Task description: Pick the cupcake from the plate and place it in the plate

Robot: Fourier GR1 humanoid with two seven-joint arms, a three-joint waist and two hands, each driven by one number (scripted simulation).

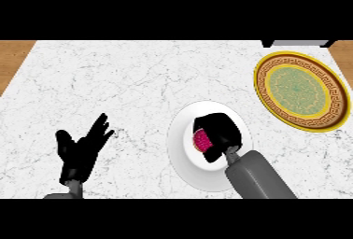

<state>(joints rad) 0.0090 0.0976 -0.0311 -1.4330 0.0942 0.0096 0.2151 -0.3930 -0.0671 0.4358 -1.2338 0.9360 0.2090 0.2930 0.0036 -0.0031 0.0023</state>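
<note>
White marble counter (138, 84) fills pretty much your whole view, with a strip of wood floor (14, 56) peeking out at 10 o'clock and some dark grey thing (296, 43) right on the far edge at 1 o'clock, can't tell what it is.

You've got two plates. The white plate (186, 163) sits just right of centre, around 5 o'clock, and the gold-rimmed patterned plate (300, 91) sits at 2 o'clock, close to the counter's right edge. There's bare marble between them, nothing in the way.

One cupcake (201, 140), pink top, is on the white plate. Your right hand (221, 133) is over that plate with its fingers curled around the cupcake, hiding most of it, so you only see the pink on the left side.

Your left hand (82, 149) rests at 8 o'clock, fingers spread and straight, holding nothing. Loads of open counter across the far and left side.
</note>
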